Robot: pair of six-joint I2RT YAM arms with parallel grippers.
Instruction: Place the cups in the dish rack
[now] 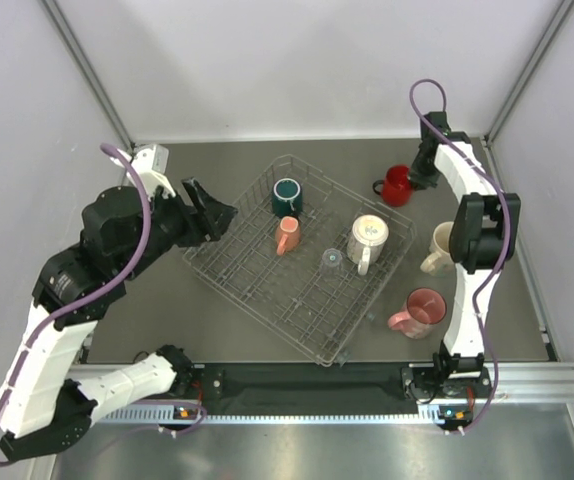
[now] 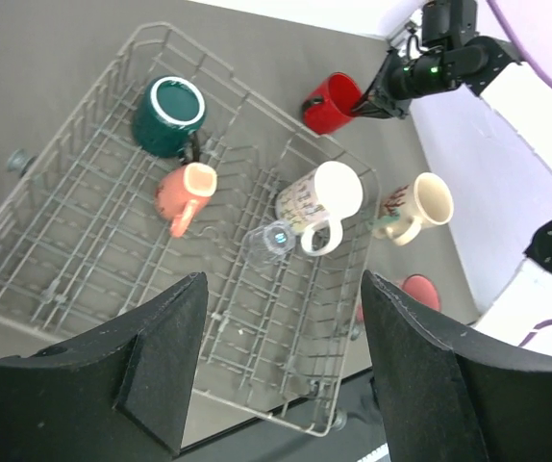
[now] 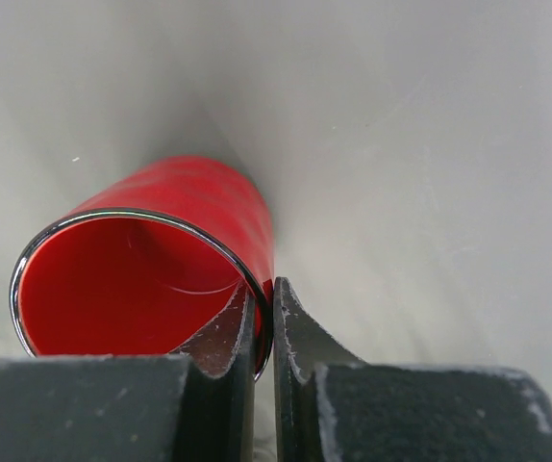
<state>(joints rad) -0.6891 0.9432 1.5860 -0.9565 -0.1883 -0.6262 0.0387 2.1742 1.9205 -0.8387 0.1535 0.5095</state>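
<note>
The dish rack (image 1: 267, 288) lies in the middle of the table. In it are a dark teal mug (image 1: 286, 196), a small salmon mug (image 1: 287, 235), a clear glass (image 1: 331, 261) and a cream patterned mug (image 1: 367, 238). My right gripper (image 3: 264, 308) is shut on the rim of the red mug (image 3: 161, 250), one finger inside and one outside, beyond the rack's far right side (image 1: 397, 185). My left gripper (image 2: 286, 361) is open and empty above the rack's left edge (image 2: 93, 241).
A patterned cream mug (image 1: 437, 248) stands right of the rack, partly behind my right arm. A translucent pink mug (image 1: 422, 310) sits at the near right. White walls close the table on three sides.
</note>
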